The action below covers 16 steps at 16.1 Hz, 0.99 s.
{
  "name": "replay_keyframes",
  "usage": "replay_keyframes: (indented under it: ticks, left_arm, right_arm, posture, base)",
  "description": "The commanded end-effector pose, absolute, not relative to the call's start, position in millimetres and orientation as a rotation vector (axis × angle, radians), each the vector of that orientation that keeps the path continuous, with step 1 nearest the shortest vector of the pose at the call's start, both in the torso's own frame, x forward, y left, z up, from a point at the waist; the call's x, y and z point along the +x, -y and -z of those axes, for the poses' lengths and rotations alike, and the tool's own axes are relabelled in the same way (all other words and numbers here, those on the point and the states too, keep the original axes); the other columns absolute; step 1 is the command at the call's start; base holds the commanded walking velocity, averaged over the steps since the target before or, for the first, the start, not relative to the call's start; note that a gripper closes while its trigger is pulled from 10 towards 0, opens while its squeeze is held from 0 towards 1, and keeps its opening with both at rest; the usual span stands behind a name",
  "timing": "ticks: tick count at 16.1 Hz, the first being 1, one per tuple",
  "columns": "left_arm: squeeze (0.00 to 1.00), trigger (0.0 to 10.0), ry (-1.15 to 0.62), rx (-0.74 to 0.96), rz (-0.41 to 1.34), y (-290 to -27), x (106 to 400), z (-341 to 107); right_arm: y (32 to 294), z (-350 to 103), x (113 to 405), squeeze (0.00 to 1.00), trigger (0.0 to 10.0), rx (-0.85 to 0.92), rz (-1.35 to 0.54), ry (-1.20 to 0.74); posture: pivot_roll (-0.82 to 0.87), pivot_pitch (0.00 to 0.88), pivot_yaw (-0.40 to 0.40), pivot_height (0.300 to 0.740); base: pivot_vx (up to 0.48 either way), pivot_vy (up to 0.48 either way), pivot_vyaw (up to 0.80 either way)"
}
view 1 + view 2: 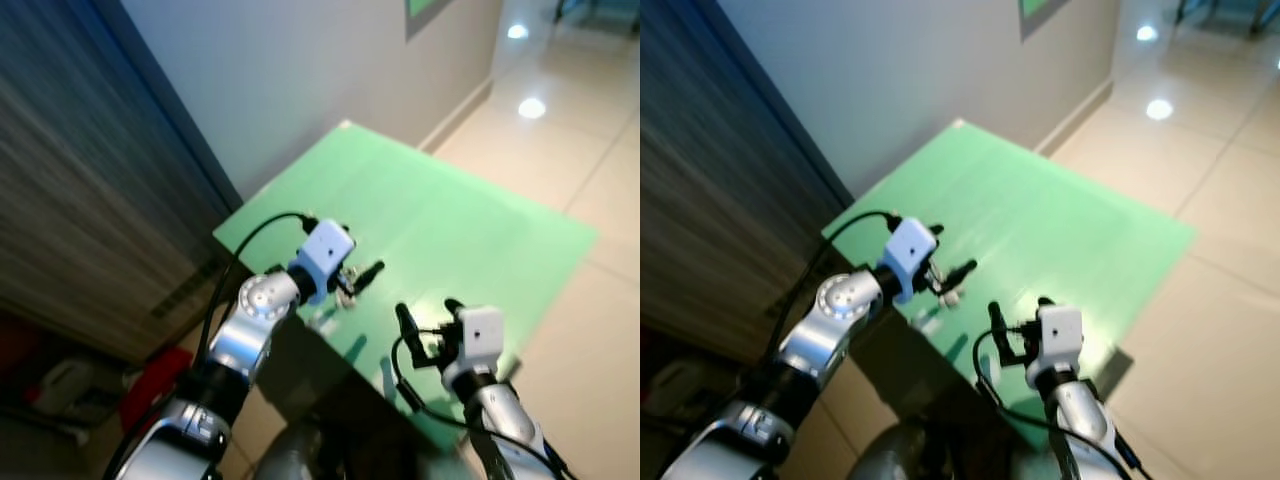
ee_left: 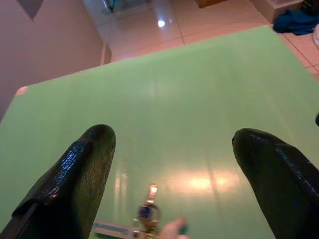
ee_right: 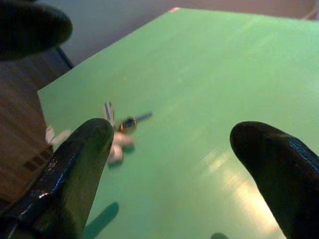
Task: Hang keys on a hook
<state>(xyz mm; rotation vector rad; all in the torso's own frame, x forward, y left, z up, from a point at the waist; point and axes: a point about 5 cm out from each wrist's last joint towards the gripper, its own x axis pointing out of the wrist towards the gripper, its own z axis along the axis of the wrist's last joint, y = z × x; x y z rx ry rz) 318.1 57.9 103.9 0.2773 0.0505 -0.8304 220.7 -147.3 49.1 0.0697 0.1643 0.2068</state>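
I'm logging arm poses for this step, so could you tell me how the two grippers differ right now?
The left gripper reaches further out over the glossy green mat, well above the small bunch of keys; the right gripper hangs nearer the robot, over the mat's near edge, with the keys off to its side. The left gripper's fingers point sideways toward the right; the right gripper's point away and slightly down. Both have two black fingers, spread open, holding nothing.

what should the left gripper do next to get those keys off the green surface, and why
Probably lower the left gripper toward the keys and shut on them. Its fingers are open and the keys lie on the green surface well below it, ungrasped. The right gripper is open and beside them, holding nothing.
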Motion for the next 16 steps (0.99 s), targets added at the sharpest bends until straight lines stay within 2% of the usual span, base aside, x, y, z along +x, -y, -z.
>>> replay_keyframes:
  ticks: [1,2,6,10,14,16]
  left_arm:
    - [0.00,10.0,-0.092,0.302,0.798,-69.2,318.5,-96.5]
    - [0.00,10.0,-0.100,0.321,0.796,-69.0,318.5,-95.0]
    - [0.00,10.0,-0.112,0.274,0.714,-88.2,318.1,-99.9]
    - [0.00,10.0,-0.131,0.274,0.660,-105.0,313.0,-97.7]
    - [0.00,10.0,-0.135,0.269,0.644,-111.2,307.7,-101.5]
    - [0.00,10.0,-0.139,0.265,0.668,-112.4,295.1,-104.6]
  right_arm:
    - [139.4,-49.6,224.0,0.00,10.0,0.077,-0.206,-0.161]
    - [140.6,-48.9,226.6,0.00,10.0,0.066,-0.196,-0.164]
    - [145.7,-44.9,249.2,0.00,10.0,0.105,-0.148,-0.192]
    - [143.3,-41.0,257.2,0.00,10.0,0.129,-0.157,-0.209]
    - [136.4,-40.0,270.2,0.00,10.0,0.145,-0.169,-0.213]
    - [140.4,-43.7,287.3,0.00,10.0,0.095,-0.123,-0.189]
  posture:
    - [-0.24,0.157,0.237,0.701]
    - [-0.24,0.157,0.238,0.701]
    - [-0.20,0.161,0.240,0.701]
    - [-0.17,0.164,0.227,0.701]
    - [-0.15,0.157,0.224,0.701]
    - [-0.12,0.158,0.226,0.701]
  base:
    - [0.431,0.000,0.00]
    - [0.409,-0.244,0.00]
    - [0.000,0.000,0.00]
    - [0.000,0.000,0.00]
    - [0.000,0.000,0.00]
    - [0.000,0.000,0.00]
